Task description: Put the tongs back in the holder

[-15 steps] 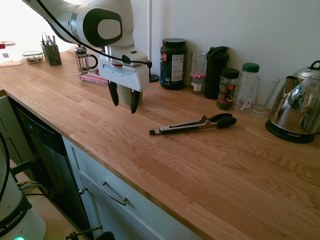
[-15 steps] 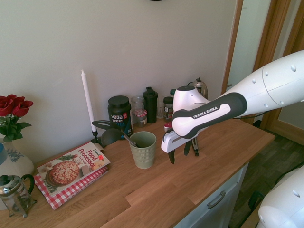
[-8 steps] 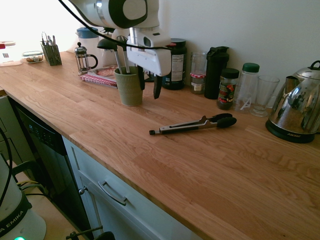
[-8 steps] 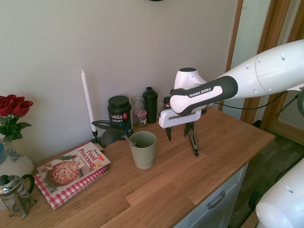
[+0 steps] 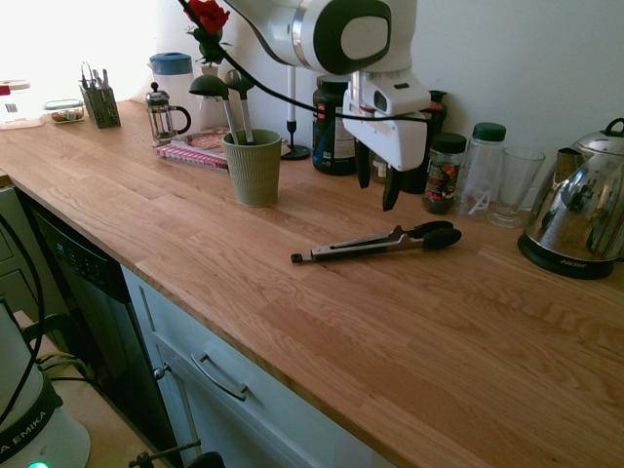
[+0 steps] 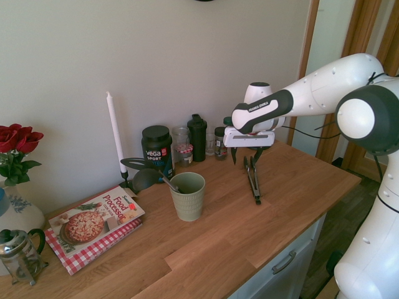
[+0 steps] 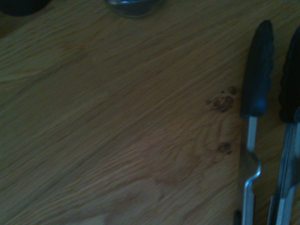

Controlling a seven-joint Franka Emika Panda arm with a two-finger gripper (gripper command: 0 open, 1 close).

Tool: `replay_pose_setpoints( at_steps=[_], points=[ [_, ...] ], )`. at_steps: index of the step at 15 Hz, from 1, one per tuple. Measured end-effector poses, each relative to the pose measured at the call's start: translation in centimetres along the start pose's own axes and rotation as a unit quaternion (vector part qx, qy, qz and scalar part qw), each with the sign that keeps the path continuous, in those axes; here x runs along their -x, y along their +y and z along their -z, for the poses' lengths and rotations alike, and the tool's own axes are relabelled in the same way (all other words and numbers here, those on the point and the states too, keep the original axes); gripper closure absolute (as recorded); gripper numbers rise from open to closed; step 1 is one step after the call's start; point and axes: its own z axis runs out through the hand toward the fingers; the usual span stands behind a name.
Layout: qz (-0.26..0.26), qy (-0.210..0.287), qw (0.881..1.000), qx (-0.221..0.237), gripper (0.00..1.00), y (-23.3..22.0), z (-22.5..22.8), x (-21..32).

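You can see the pincer (image 5: 376, 191) spread wide and empty, pointing straight down above the table (image 5: 409, 322); it hangs over the black-tipped end of the tongs (image 5: 375, 244) without touching them; in the second exterior view the pincer (image 6: 247, 157) sits just above that same end, with clear air between its fingers and the metal.

Take the tongs as your landmark; they lie flat on the bare wood, their two black tips toward the row of jars at the wall and their small black end tab toward the table's front edge; the holder (image 5: 253, 167) stands upright well apart from them, on the side away from the kettle (image 5: 581, 216); two black-headed ladles (image 5: 220, 90) stick up out of the holder; a spice jar (image 5: 444, 173) and a dark shaker bottle (image 6: 197, 137) stand just behind the tips; a cookbook (image 6: 93, 219) lies beyond the holder, farther still from the tongs.

In the wrist view you get the tongs (image 7: 255, 122) close by, two black tips on silver arms lying on the wood grain.
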Motion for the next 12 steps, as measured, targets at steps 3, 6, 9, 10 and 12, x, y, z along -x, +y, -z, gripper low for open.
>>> replay_pose_setpoints(
  at_steps=[3,6,9,10,12],
  points=[
    [-0.004,-0.001,1.000,0.001,0.00,-0.5,-2.9,-1.4],
    [-0.008,-0.002,1.000,0.008,1.00,-1.0,-5.3,-1.8],
    [-0.010,-0.002,1.000,0.008,1.00,-1.5,-6.0,-2.1],
    [-0.010,-0.002,1.000,0.008,1.00,-1.5,-6.1,-2.1],
    [-0.010,-0.003,1.000,0.009,1.00,-1.5,-6.2,-2.1]
  ],
)
